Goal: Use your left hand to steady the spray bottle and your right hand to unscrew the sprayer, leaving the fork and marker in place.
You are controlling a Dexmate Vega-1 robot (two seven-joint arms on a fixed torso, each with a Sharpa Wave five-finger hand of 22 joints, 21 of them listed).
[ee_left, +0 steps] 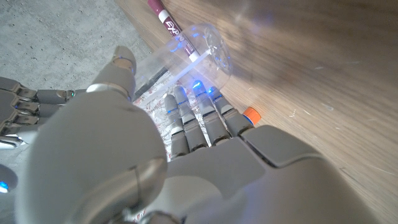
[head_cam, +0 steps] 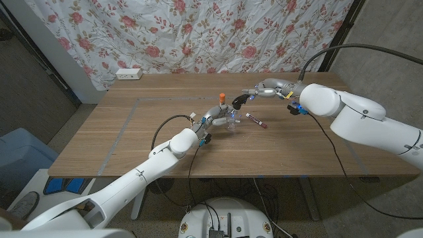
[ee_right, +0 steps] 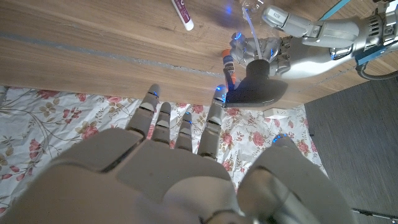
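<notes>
The spray bottle (head_cam: pixel 228 118), a clear plastic container, stands near the middle of the wooden bench (head_cam: pixel 132 132), with its sprayer (head_cam: pixel 239 100) of black plastic at the top and a separate glue stick with an orange cap (head_cam: pixel 223 97) beside it. The left hand (head_cam: pixel 215 119) reaches in from the robot's left and grasps the bottle body; in the left wrist view its fingers (ee_left: pixel 193 121) wrap the clear wall of the bottle (ee_left: pixel 199 56), lit blue at the tips, and the orange cap of the glue stick shows just beside them. The right hand (head_cam: pixel 264 89) comes in from the robot's right, extended toward the sprayer head; the head view places its fingertips at or just beside the black sprayer, but contact cannot be confirmed. In the right wrist view the right hand (ee_right: pixel 180 168) has its fingers (ee_right: pixel 160 121) straight and spread apart, released, grasping nothing, with the black sprayer (ee_right: pixel 255 87) ahead of them and the left hand (ee_right: pixel 305 46) behind it on the bottle. A marker (head_cam: pixel 256 120) with a white and dark red body lies on the bench just to the robot's right of the bottle, apart from both hands; it also appears in the left wrist view (ee_left: pixel 168 22) and right wrist view (ee_right: pixel 182 11). A floral cloth (head_cam: pixel 198 33) hangs behind the bench, and a white power strip (head_cam: pixel 129 73) sits at the far left edge.
</notes>
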